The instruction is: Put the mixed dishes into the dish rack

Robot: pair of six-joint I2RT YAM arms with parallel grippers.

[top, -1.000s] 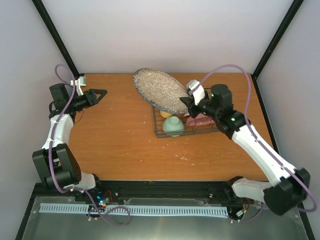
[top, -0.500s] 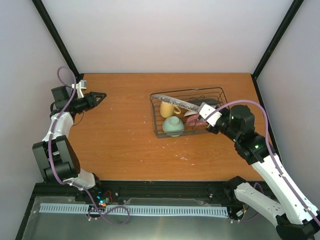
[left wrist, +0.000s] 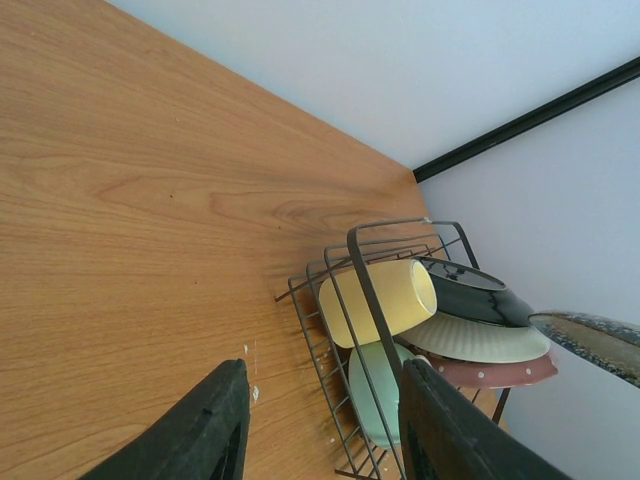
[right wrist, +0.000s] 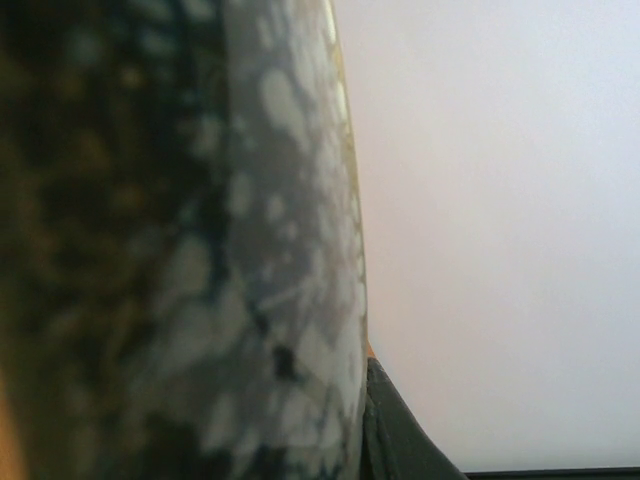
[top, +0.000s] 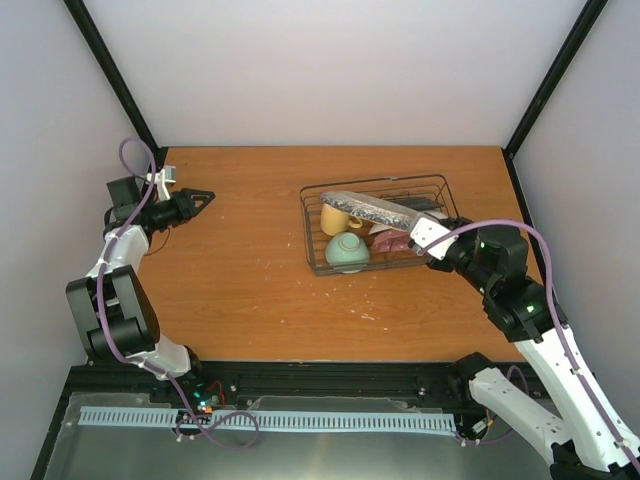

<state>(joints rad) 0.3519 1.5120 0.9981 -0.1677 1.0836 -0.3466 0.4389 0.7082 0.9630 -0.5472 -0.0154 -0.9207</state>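
Observation:
The black wire dish rack stands right of centre on the table. In it are a yellow mug, a mint-green bowl and a pink plate. A speckled grey plate is held slanted in the air above the rack, and my right gripper is shut on its right edge. That plate fills the right wrist view beside one dark finger. My left gripper hangs open and holding nothing at the far left. Its view shows the rack, mug, bowl and stacked plates.
Black frame posts rise at the back corners, with pale walls behind. Bare wooden tabletop lies between the left gripper and the rack. The arm bases sit along the near edge.
The right arm has turned the speckled plate from tilted over the rack's back left until it is on edge above the rack, and the arm has drawn back right. The left gripper moved down a little.

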